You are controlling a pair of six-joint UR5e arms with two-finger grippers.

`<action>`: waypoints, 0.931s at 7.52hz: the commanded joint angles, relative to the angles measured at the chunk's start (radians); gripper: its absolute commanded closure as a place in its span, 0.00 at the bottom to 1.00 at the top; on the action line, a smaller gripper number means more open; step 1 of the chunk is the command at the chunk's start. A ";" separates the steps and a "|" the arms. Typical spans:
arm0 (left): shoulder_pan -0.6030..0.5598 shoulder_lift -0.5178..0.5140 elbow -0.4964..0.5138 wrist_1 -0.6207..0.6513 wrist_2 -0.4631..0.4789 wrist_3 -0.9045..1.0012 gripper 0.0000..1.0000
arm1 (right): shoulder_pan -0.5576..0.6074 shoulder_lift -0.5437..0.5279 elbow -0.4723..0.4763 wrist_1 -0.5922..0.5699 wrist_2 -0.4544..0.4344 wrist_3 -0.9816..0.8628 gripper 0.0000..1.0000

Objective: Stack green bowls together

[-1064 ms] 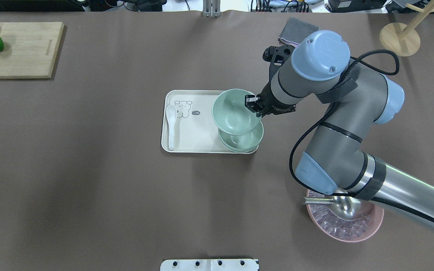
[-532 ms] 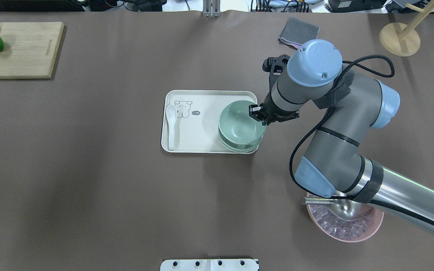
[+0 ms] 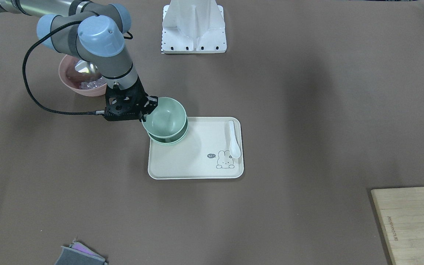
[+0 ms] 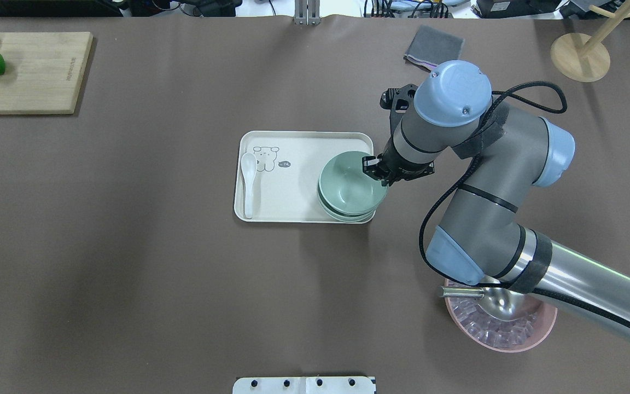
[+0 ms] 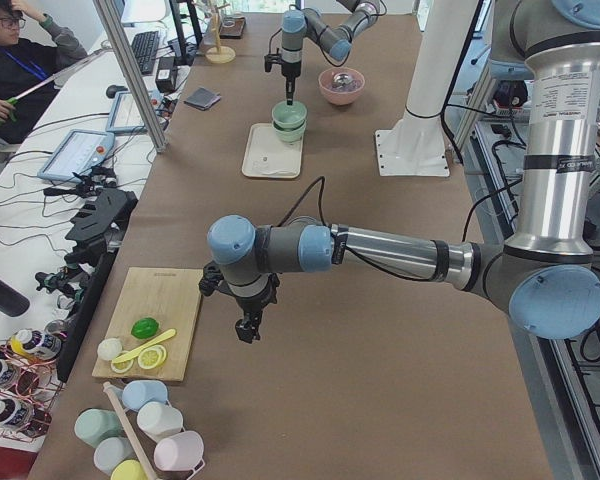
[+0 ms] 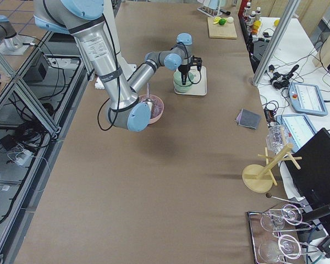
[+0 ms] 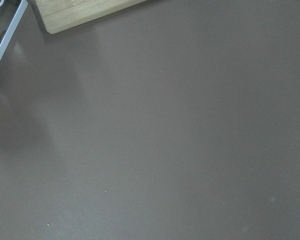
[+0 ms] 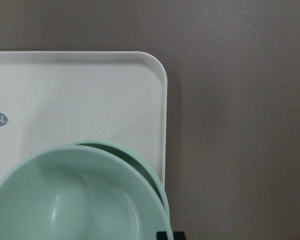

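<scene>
My right gripper point(image 4: 375, 167) is shut on the rim of the top green bowl point(image 4: 348, 183), which sits low on two other green bowls point(image 4: 348, 214) stacked at the right end of the cream tray point(image 4: 287, 191). In the front-facing view the gripper point(image 3: 148, 107) holds the top bowl point(image 3: 166, 117) slightly tilted over the stack point(image 3: 168, 140). The right wrist view shows the held bowl point(image 8: 75, 200) over a lower bowl's rim point(image 8: 155, 175). My left gripper point(image 5: 246, 330) hangs over bare table near the cutting board; I cannot tell if it is open.
A white spoon point(image 4: 248, 180) lies at the tray's left end. A pink bowl point(image 4: 517, 342) with ice and a metal scoop sits under my right arm. A cutting board point(image 4: 30, 71) with fruit, a grey cloth point(image 4: 434, 45) and a wooden stand point(image 4: 580, 54) are at the far side.
My right gripper has carried the green bowl from above the tray's far edge toward me and down, so it now rests low on the stacked bowls.
</scene>
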 commanded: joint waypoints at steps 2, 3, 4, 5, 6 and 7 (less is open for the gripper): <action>0.000 0.000 0.000 0.000 0.000 0.000 0.02 | -0.001 0.004 -0.006 0.005 0.000 -0.002 1.00; 0.000 0.000 0.001 0.000 0.000 0.000 0.02 | -0.001 0.006 -0.010 0.006 0.000 -0.004 1.00; 0.000 0.000 0.000 0.000 0.000 0.000 0.02 | -0.001 0.009 -0.022 0.006 0.000 -0.005 1.00; 0.000 0.000 0.000 0.000 0.000 0.002 0.02 | -0.001 0.013 -0.035 0.006 0.002 -0.007 1.00; 0.000 0.000 0.000 0.000 0.000 0.002 0.02 | -0.001 0.013 -0.036 0.006 0.002 -0.014 1.00; 0.000 0.000 0.000 0.000 0.000 0.000 0.02 | -0.001 0.013 -0.038 0.006 0.002 -0.017 1.00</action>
